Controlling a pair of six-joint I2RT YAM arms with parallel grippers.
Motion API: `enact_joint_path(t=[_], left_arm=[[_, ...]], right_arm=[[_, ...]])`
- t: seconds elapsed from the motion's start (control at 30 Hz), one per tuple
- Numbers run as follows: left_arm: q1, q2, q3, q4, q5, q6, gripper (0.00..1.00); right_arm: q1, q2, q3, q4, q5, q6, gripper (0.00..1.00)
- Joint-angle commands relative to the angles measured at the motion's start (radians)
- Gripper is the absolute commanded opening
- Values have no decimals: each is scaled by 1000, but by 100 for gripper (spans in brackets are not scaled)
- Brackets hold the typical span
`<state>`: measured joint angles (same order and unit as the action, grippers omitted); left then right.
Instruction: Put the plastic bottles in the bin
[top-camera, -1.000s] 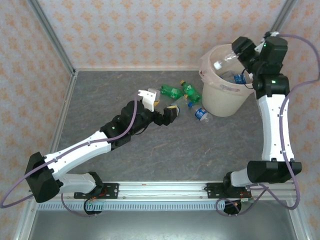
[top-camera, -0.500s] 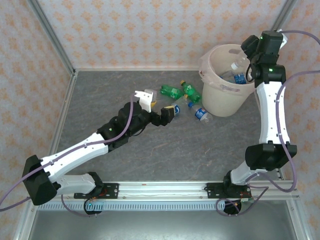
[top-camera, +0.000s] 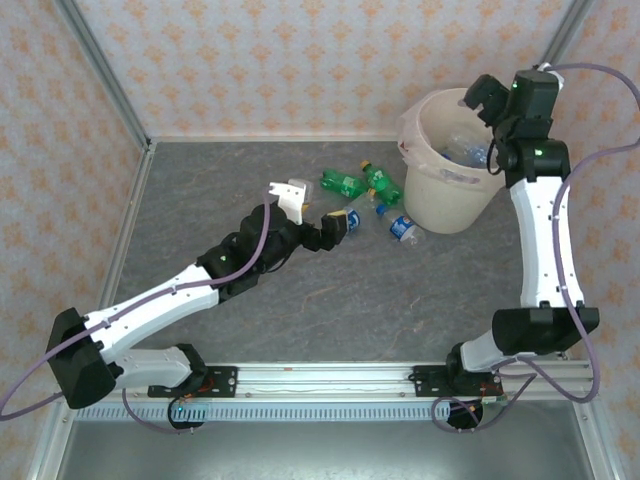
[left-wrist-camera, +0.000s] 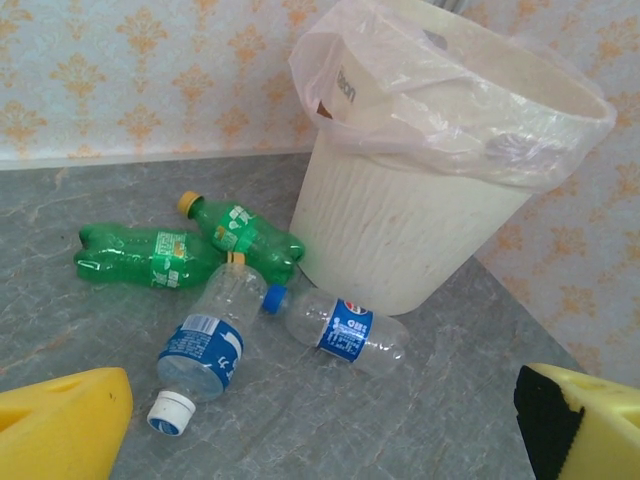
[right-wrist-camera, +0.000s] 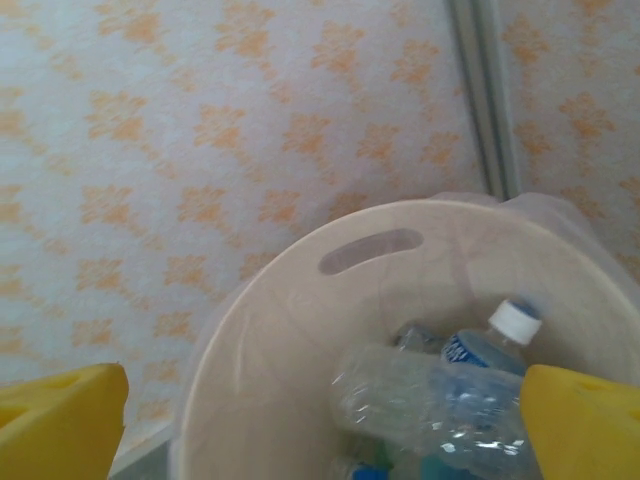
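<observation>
The bin (top-camera: 418, 176) stands at the back right, lined with a thin bag, with several plastic bottles (top-camera: 468, 152) inside. My right gripper (top-camera: 490, 124) hangs open over its right rim, nothing between the fingers; in the right wrist view the gripper (right-wrist-camera: 322, 425) looks down on a clear bottle (right-wrist-camera: 440, 400) and a white-capped one (right-wrist-camera: 486, 350) lying in the bin (right-wrist-camera: 290, 330). On the table left of the bin (left-wrist-camera: 400, 240) lie two green bottles (left-wrist-camera: 140, 255) (left-wrist-camera: 245, 232) and two clear blue-labelled ones (left-wrist-camera: 205, 345) (left-wrist-camera: 340, 328). My left gripper (top-camera: 318, 208) is open just before them.
The grey table (top-camera: 380, 300) is walled by patterned panels on three sides. A metal corner post (right-wrist-camera: 482, 90) rises behind the bin. The left arm (top-camera: 180, 290) stretches diagonally across the table's left half.
The right gripper opened and let go of a clear bottle, which dropped into the bin. The left arm edged slightly away from the bottles on the table.
</observation>
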<state>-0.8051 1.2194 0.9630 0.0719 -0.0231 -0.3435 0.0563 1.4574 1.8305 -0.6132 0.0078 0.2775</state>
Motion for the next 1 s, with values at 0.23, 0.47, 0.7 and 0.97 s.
enact_joint_path(t=[0.23, 0.47, 0.7, 0.97], left_arm=[[7, -2, 12, -9, -177, -51, 99], [27, -80, -65, 40, -262, -93, 99], [69, -134, -115, 38, -259, -135, 99], [78, -164, -141, 44, -249, -147, 99]], right_arm=[[285, -37, -98, -20, 85, -137, 100], [440, -23, -229, -13, 139, -112, 100], [530, 20, -306, -39, 178, -130, 100], [587, 72, -445, -43, 229, -188, 100]])
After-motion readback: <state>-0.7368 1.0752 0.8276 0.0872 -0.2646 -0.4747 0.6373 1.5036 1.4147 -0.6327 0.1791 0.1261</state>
